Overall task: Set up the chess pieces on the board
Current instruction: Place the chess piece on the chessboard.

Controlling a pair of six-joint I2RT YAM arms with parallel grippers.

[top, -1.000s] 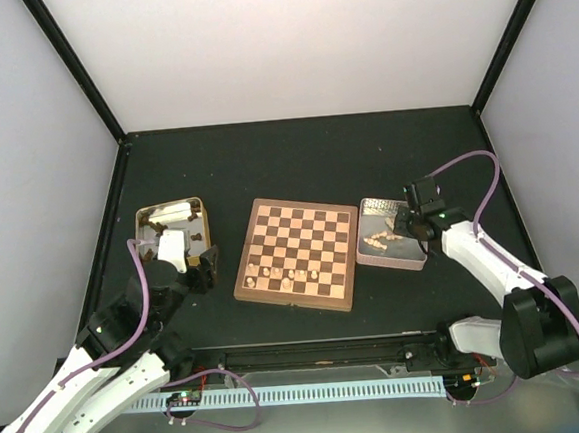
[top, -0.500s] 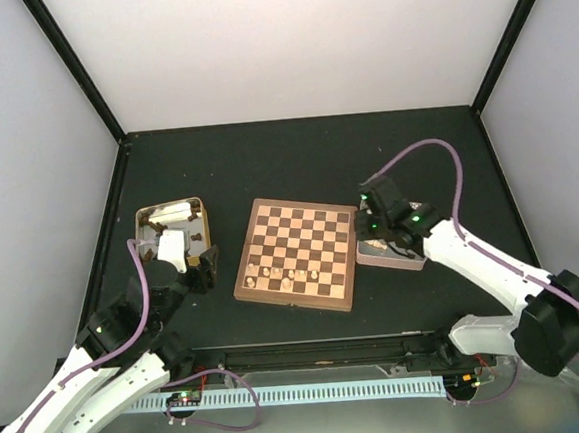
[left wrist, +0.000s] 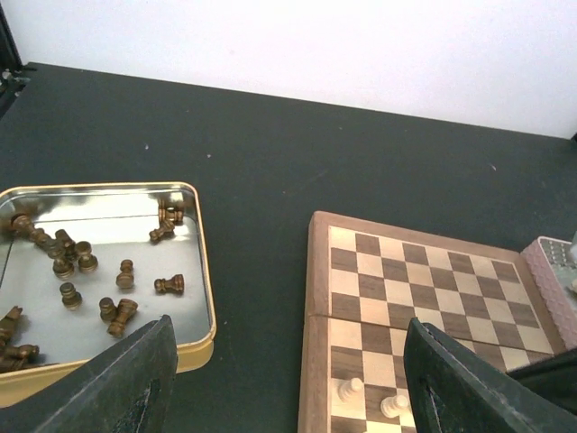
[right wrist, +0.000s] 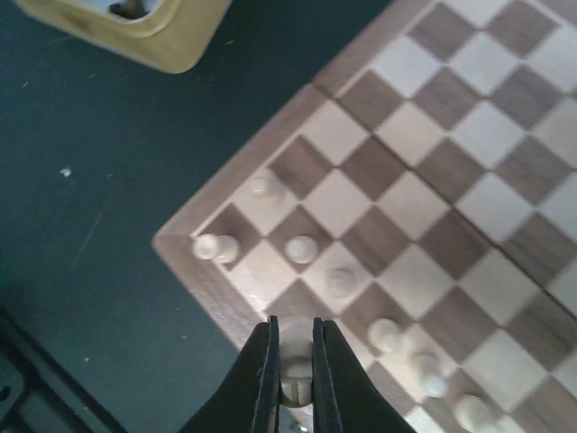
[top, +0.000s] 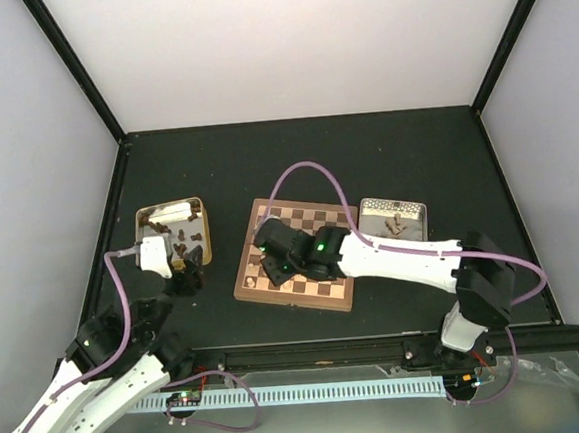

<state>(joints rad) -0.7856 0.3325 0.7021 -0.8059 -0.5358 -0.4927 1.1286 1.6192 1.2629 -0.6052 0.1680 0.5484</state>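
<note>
Right arm (top: 403,255) swung across, partly hiding the board (top: 322,220).

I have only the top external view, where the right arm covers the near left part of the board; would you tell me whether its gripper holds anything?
Observer: Yes. In the right wrist view the right gripper is shut on a pale chess piece, above the board close to one corner.
Operator: Thank you. Are there other pieces close to it?
Observer: Several pale pieces stand on the squares just ahead of the gripper, in a rough line.
Operator: And is the left gripper carrying anything?
Observer: No. In the left wrist view the left gripper is open, with nothing between its fingers.
</note>
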